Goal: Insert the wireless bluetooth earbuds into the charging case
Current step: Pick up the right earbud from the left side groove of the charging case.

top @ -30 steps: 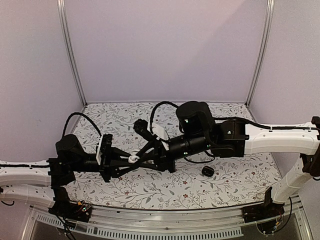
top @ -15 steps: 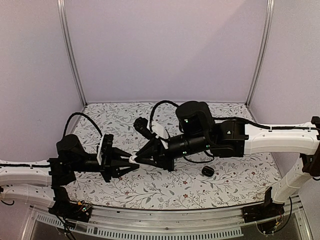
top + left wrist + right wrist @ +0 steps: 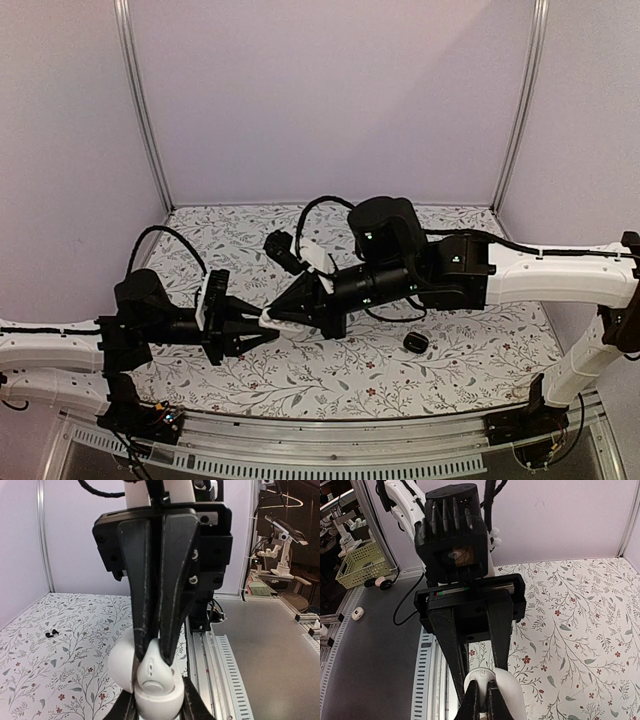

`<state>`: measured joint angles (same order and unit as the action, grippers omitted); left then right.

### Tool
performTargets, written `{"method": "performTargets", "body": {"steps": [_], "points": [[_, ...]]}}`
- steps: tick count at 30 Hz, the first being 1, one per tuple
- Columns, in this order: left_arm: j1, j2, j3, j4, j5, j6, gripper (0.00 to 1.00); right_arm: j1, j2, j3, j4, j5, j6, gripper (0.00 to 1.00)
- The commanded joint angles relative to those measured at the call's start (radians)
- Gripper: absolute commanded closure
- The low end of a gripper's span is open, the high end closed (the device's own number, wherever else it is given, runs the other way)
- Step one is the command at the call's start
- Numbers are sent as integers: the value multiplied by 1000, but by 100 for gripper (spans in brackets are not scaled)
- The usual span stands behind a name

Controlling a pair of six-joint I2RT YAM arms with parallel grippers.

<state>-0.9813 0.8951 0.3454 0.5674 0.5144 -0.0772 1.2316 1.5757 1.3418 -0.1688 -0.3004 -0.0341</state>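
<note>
Only the left wrist is showing tiny dark earbuds (image 3: pixel 50 634), nine o'clock; left gripper (image 3: pixel 265 328) is pinching the glossy rounded charging case (image 3: pixel 152 690), right gripper (image 3: pixel 481 700) is squeezing closed.

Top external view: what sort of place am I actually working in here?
Probably a robotics lab test cell: a floral-covered table boxed in by plain lilac panels on aluminium posts. The wrist views show a yellow basket and another arm-like rig beyond it.

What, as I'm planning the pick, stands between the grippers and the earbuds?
Nothing visible blocks the earbuds, which lie bare on the cloth. But the left gripper is shut on the white case, and the right gripper is shut at its edge.
</note>
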Motion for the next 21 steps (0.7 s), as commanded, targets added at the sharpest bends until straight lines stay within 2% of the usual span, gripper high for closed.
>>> {"method": "performTargets", "body": {"steps": [1, 12, 21], "points": [[-5, -16, 29, 28, 18, 14, 100, -9, 29, 23, -37, 35, -44, 100], [-4, -26, 23, 44, 12, 8, 100, -9, -9, -29, -28, 20, -96, 100], [-3, -35, 19, 48, 8, 5, 100, -3, -35, -38, -63, 79, -154, 100]]}}
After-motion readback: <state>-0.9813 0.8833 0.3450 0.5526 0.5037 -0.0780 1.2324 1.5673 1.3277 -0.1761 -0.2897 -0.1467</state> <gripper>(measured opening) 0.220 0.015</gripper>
